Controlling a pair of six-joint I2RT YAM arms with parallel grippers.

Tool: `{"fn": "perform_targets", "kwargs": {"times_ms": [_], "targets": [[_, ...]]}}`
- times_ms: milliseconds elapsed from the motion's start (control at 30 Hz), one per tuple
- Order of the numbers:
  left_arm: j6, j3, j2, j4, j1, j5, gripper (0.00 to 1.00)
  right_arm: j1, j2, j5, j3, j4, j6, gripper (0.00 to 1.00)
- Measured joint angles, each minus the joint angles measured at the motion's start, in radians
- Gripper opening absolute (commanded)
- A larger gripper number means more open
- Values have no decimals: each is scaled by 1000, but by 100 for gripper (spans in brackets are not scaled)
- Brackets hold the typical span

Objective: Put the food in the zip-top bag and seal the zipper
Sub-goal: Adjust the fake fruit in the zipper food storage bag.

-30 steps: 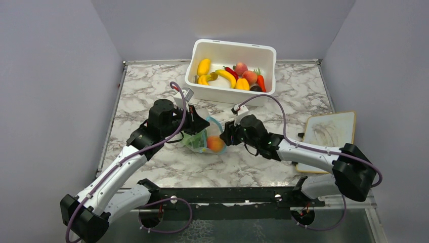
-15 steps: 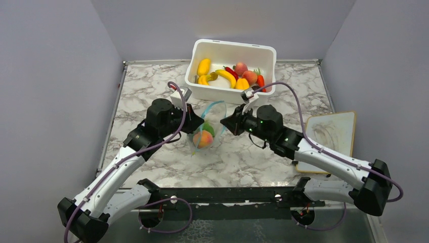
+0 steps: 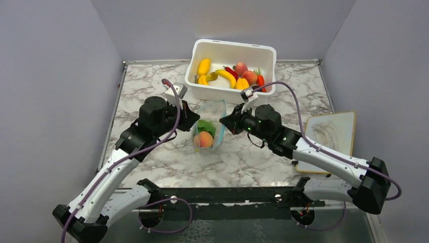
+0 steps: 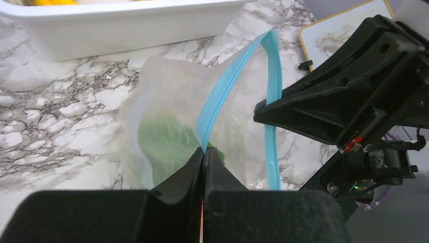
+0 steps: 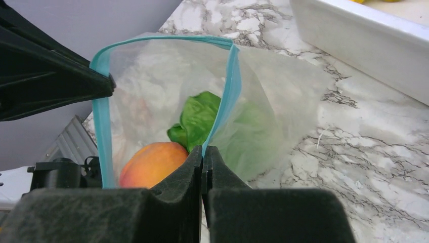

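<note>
Step in hand: the zip-top bag [image 5: 273,101] is held by its mouth from two sides, w/ food already inside. A peach [image 5: 152,162] sits low in it and the green lettuce [image 5: 200,119] just behind. The left gripper [image 4: 204,157] is pinched shut on the light-blue zipper [image 4: 227,86] at one side of the mouth. The right gripper [image 5: 204,154] is pinched on the opposite side, fingers fully together on the strip. The mouth stands open as a wide loop between them. I cannot tell if the bag bottom rests on the table [image 3: 243,162] or hangs a little above.

More toy fruit lies in the white tub [image 3: 222,93], but w/ both grippers busy on the strip, I judge the filling is over and the sealing is next. The next move prob. calls for pulling the two pinch points apart, so the two lips of the zipper come flat together. One gripper must then press along the strip — w/o letting the bag tip and spill the peach.

Room: the tub wall is just behind the bag mouth, so there is little space on the far side. The two grippers are near each other, and sideways pull is the free direction. The near side has bare marble for lowering the bag. A framed board [image 3: 331,134] lies well apart on the right, i.e. not in the way.
</note>
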Motion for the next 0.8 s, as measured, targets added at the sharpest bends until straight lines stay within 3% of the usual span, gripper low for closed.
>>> {"fn": "perform_targets", "kwargs": {"times_ms": [233, 467, 800], "targets": [[23, -4, -47, 8, 0, 2, 0, 0, 21, 4, -42, 70, 1, 1], [57, -100, -35, 38, 0, 14, 0, 0, 126, 13, -95, 107, -1, 2], [67, -166, -18, 115, 0, 60, 0, 0, 170, 69, -105, 103, -11, 39]]}}
